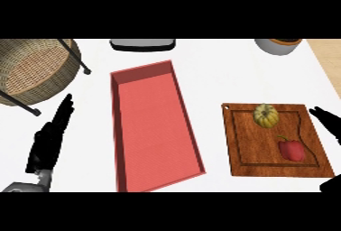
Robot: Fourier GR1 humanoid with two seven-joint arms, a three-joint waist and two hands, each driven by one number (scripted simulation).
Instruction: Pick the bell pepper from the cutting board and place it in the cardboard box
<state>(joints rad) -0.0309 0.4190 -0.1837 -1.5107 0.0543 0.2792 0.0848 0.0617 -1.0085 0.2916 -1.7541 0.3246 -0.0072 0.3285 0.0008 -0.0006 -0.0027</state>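
bell pepper [292, 150] just left of rt fingers [325, 118]

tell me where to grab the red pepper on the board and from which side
Grip the red pepper across its wide body, coming from above on the right, where the right hand is. It lies flat on the board, thin stem pointing up-left.

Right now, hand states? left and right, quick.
Left hand: open, fingers straight, holding nothing, beside the red box.
Right hand: open, fingers straight, holding nothing, at the cutting board's right edge; the bell pepper lies untouched.
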